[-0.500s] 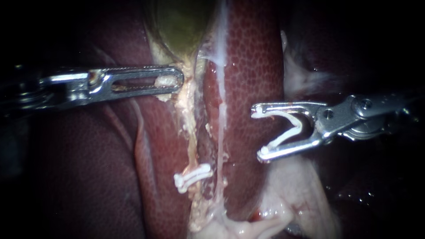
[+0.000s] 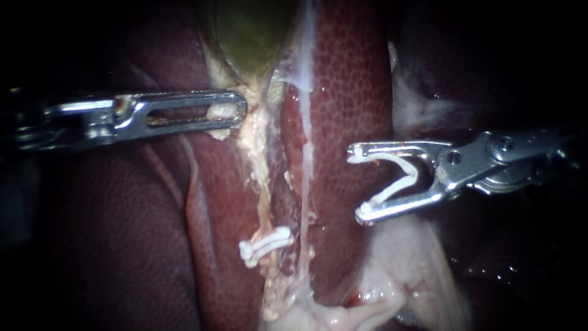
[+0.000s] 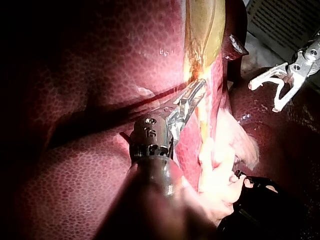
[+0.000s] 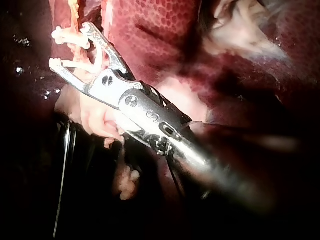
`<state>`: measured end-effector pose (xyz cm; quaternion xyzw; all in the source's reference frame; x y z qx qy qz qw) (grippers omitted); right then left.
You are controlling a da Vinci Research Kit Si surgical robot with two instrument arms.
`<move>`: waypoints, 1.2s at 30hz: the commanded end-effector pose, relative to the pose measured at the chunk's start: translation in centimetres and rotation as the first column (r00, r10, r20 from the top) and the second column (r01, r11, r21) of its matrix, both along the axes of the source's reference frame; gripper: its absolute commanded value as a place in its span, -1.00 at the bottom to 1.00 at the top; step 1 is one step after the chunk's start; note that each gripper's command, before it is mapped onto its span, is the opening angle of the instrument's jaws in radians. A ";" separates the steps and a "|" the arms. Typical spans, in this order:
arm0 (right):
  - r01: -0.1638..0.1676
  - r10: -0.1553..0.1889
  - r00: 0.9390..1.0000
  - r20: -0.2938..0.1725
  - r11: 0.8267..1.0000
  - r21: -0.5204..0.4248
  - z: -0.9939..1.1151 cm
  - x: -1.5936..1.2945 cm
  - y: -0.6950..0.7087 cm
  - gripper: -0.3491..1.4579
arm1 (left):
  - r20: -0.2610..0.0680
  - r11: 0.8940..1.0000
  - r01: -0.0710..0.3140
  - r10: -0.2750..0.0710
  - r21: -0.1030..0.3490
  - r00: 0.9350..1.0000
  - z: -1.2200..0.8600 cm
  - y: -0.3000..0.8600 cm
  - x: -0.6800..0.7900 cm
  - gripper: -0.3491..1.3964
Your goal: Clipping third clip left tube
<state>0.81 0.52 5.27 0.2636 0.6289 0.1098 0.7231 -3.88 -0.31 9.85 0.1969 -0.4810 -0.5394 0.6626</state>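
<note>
Right tool (image 2: 358,184) holds a clip (image 2: 414,176) right of left tube (image 2: 264,178).

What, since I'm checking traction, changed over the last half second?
The slotted silver left instrument, jaws shut on pale tissue under the green gallbladder, drew slightly leftward, tugging it. The right instrument, its open white clip, and the closed white clip on the pale tube stayed put.

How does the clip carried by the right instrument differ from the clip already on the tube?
The carried clip gapes open in a V, clear of tissue; the tube's clip is closed flat across the tube. The carried clip sits in the right instrument; the tube's clip stands alone. Both are white.
</note>
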 end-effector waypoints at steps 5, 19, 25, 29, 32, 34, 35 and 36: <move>0.000 0.000 1.000 0.000 1.000 0.000 0.00 0.00 0.00 0.05 | 0.003 1.000 0.003 -0.003 0.005 1.000 -0.14 0.04 0.09 -0.83; -0.001 0.001 1.000 -0.001 1.000 0.000 0.00 0.02 0.00 0.05 | 0.013 0.999 0.044 -0.044 0.000 0.999 -0.48 0.18 0.37 -0.83; -0.002 0.002 1.000 -0.001 1.000 0.000 0.00 0.03 0.00 0.05 | 0.013 0.999 0.044 -0.044 0.000 0.999 -0.48 0.18 0.37 -0.83; -0.004 0.004 1.000 -0.002 1.000 0.000 0.02 0.06 -0.01 0.05 | 0.013 0.999 0.044 -0.044 0.000 0.999 -0.48 0.17 0.37 -0.83; -0.008 0.008 1.000 -0.003 1.000 -0.003 0.07 0.12 -0.03 0.05 | 0.013 0.999 0.044 -0.044 0.000 0.999 -0.48 0.17 0.37 -0.83; -0.014 0.014 1.000 -0.003 1.000 -0.005 0.11 0.16 -0.05 0.05 | 0.013 0.999 0.044 -0.044 0.000 0.999 -0.48 0.17 0.37 -0.83; -0.014 0.014 1.000 -0.004 1.000 -0.006 0.15 0.19 -0.07 0.05 | 0.013 0.999 0.044 -0.044 -0.001 0.999 -0.48 0.17 0.37 -0.83; -0.017 0.017 1.000 -0.005 1.000 -0.007 0.18 0.22 -0.08 0.05 | 0.013 0.999 0.044 -0.044 -0.001 0.999 -0.48 0.17 0.37 -0.83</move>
